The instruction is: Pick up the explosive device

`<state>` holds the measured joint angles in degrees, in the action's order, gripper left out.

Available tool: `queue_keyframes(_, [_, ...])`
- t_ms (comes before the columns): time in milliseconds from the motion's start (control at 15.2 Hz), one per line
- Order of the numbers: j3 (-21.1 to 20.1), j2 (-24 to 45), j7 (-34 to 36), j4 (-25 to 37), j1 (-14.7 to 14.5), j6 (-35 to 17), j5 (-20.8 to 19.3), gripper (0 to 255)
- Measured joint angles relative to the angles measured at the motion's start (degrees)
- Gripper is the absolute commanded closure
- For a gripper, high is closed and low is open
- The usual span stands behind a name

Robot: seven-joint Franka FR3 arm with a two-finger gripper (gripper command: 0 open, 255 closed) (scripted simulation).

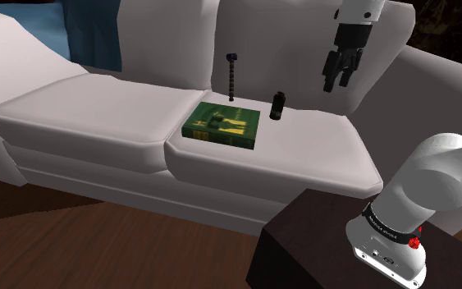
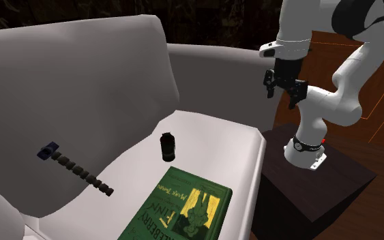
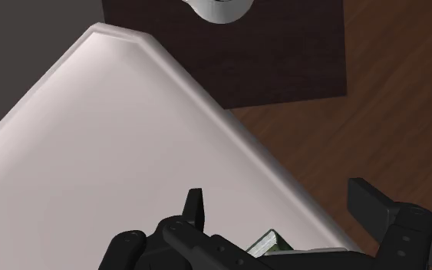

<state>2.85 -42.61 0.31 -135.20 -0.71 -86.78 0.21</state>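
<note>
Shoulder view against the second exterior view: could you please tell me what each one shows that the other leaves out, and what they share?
The shoulder view adds a blue cloth at its upper left and the bare second seat cushion. The second exterior view adds the yellow lettering on the green book. Both share the white sofa, the book, the small dark grenade, a dark ridged rod against the backrest, and the open fingers raised clear of the seat.

The sofa [image 1: 98, 123] is off-white; the book [image 2: 183, 208] green with yellow lettering and drawing. The grenade [image 2: 168, 146] is black, the bolt [image 2: 81, 174] dark with a bluish head. Dark brown stand [image 1: 303, 238], reddish-brown wood-grain floor [image 1: 98, 246], black fingers [image 3: 369, 205].
</note>
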Motion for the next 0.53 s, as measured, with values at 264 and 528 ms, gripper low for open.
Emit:
queue_keyframes(264, [1.76, 2.92, -1.67, 0.38, 0.52, -2.73, -0.7, 0])
queue_keyframes(528, [4.81, 9.7, -4.6, 2.04, 1.22, -8.21, -1.36, 0])
